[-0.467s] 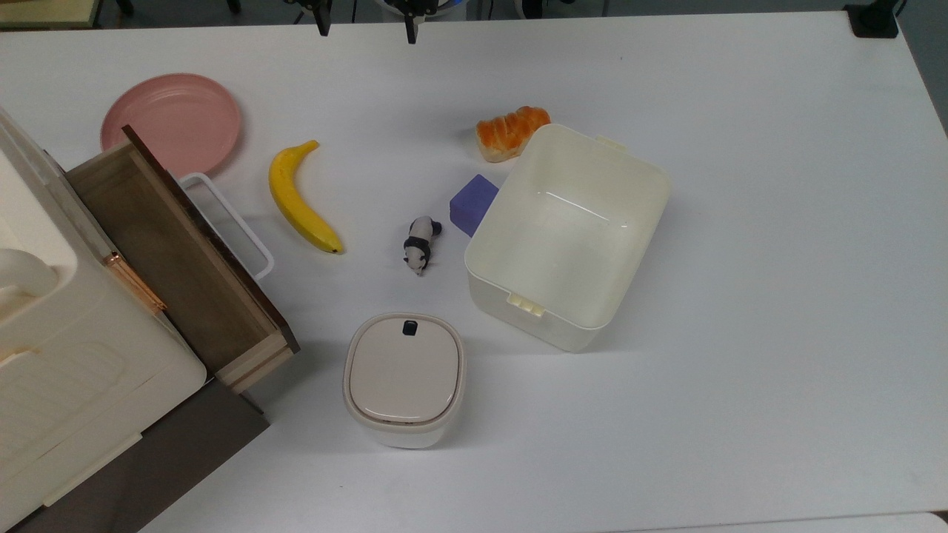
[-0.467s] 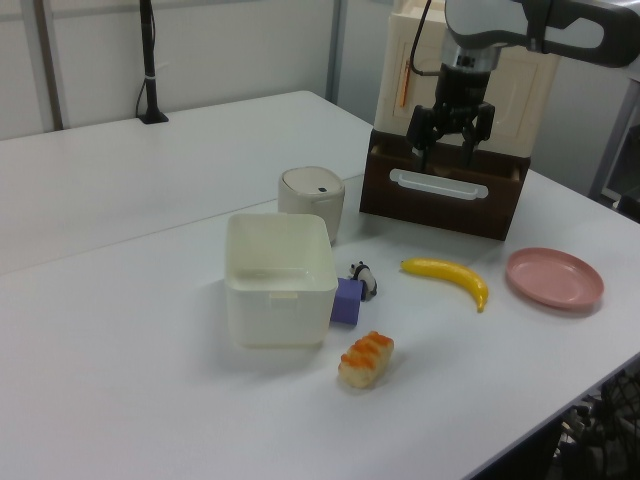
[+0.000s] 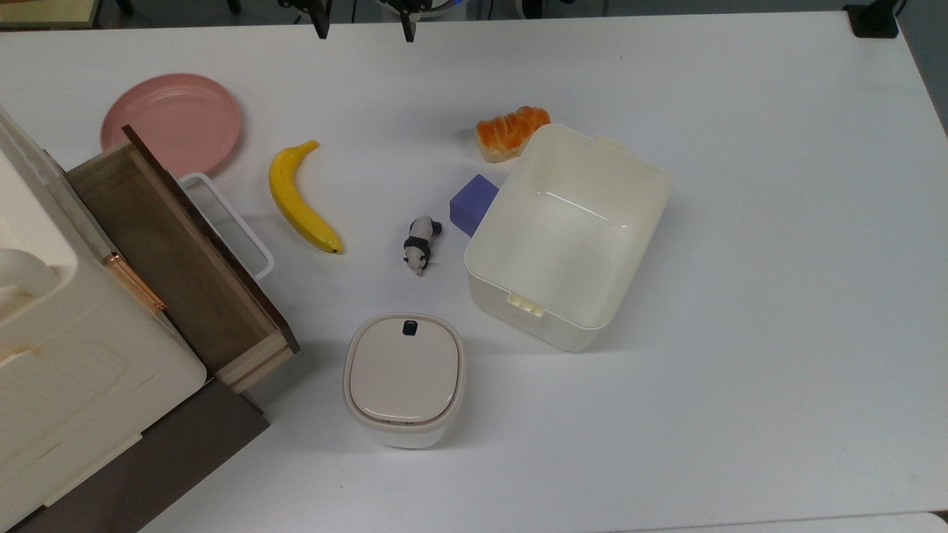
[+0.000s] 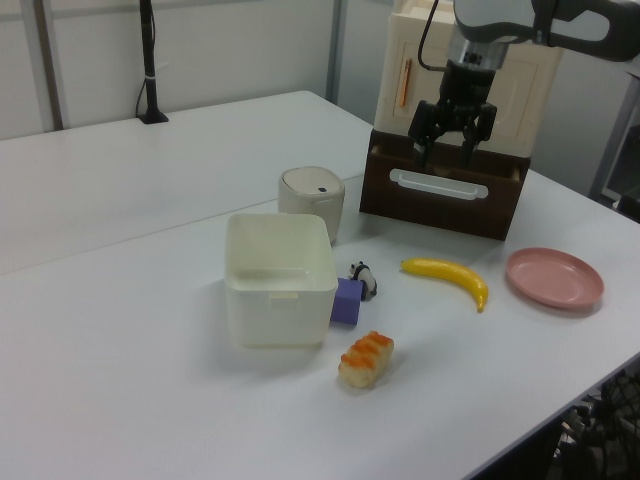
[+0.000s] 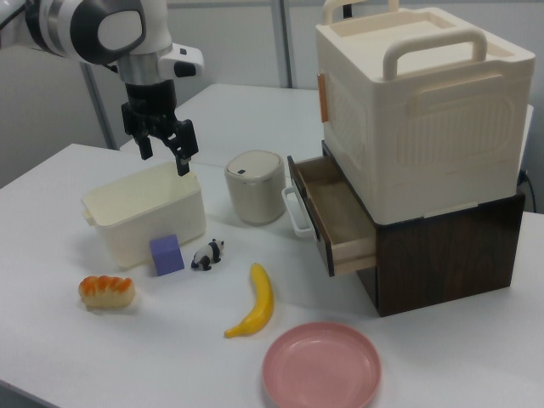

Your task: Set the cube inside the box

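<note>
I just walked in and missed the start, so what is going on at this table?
A robot arm's gripper hangs open in the air, holding nothing. The purple cube it is meant to move sits on the table against the outside wall of the cream box, which is empty. A toy panda, a banana and a bread roll lie nearby, untouched. Nothing has been grasped yet.
</note>
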Robot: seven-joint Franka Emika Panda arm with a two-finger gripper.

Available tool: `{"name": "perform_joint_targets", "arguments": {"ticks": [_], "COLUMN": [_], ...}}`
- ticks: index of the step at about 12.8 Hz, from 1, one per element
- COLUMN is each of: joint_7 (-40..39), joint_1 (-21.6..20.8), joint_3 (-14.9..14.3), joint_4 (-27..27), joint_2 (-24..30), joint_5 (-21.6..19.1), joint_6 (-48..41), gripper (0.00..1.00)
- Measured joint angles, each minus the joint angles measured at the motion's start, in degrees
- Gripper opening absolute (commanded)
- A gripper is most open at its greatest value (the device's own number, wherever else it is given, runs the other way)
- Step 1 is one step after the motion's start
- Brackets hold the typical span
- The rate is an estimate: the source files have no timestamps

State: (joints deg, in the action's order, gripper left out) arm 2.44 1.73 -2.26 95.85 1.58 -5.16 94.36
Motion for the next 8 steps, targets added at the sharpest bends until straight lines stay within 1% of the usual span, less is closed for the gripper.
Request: {"name": "perform_joint_targets", "arguments": {"ticks": [6,8], "joint_7": [-0.2,-0.6], "joint_1": [0.0,-0.1], "joint_3": [0.0,0.1], "joint_4": [0.0,0.8], "joint_2": [0.0,0.1], "joint_5": [0.0,0.0], "joint_6": [0.0,2.6], "gripper": [1.0,1.0]}}
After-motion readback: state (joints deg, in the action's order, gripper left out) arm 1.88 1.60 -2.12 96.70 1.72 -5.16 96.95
